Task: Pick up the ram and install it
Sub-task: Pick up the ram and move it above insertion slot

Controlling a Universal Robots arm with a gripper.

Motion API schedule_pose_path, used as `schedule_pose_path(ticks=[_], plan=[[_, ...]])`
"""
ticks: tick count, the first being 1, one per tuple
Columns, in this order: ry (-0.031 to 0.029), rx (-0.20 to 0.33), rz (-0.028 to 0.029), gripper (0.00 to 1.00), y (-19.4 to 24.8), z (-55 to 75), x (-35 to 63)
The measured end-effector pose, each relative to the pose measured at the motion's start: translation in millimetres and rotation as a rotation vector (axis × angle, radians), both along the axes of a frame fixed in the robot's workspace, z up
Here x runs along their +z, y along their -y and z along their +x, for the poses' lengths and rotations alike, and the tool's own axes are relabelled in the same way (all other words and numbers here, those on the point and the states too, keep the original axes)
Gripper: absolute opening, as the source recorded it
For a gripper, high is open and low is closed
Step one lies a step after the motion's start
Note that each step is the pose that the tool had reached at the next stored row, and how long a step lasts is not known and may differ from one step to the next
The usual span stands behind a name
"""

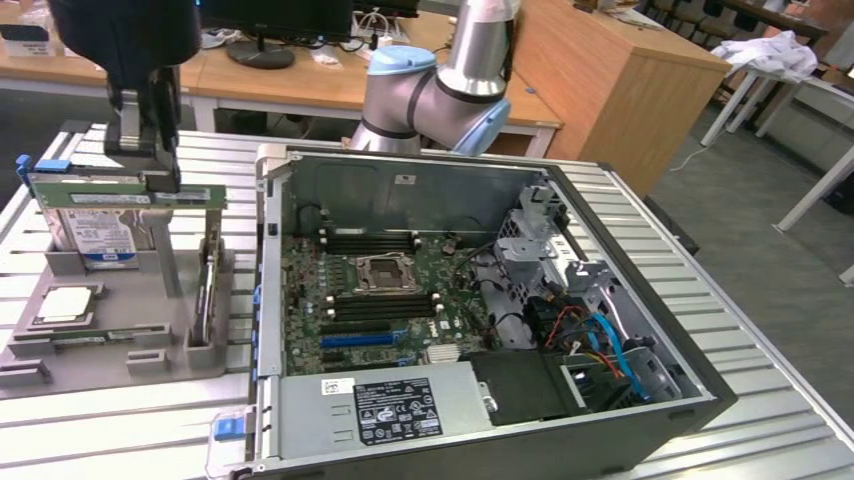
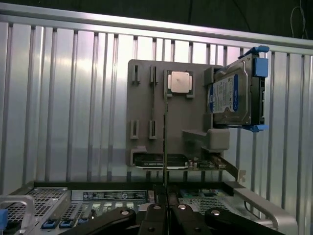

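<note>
The ram (image 1: 94, 192) is a long green stick held level in the air at the exterior view's left, above the grey holder tray (image 1: 120, 320). My gripper (image 1: 147, 180) is shut on its upper edge, coming down from above. In the wrist view the ram (image 2: 165, 147) shows edge-on as a thin dark line running out from between my gripper's (image 2: 166, 215) closed fingers, over the holder tray (image 2: 144, 103). The open computer case (image 1: 694, 400) lies to the exterior view's right, its motherboard memory slots (image 1: 367, 241) bare beside the processor socket (image 1: 380, 270).
A hard drive (image 1: 100, 235) stands upright in the tray just behind and below the ram. A square silver processor (image 1: 67, 303) lies in the tray. An expansion card (image 2: 210, 164) stands along the tray's right side. Cables (image 1: 601, 340) and a power supply (image 1: 394, 405) fill the case's lower part.
</note>
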State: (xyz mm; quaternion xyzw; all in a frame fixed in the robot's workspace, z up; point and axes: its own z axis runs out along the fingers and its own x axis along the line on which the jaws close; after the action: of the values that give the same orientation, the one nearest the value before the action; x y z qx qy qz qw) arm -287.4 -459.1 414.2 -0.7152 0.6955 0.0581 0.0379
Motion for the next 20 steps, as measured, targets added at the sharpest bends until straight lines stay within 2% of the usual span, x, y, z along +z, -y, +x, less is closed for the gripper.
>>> schedule_pose_path(ticks=[12, 20], plan=[[0.0, 0.0, 0.0165, 0.11, 0.0, 21.6, 0.7], [-0.0007, 0.0, 0.0202, 0.11, 0.1, 40.0, 0.8]])
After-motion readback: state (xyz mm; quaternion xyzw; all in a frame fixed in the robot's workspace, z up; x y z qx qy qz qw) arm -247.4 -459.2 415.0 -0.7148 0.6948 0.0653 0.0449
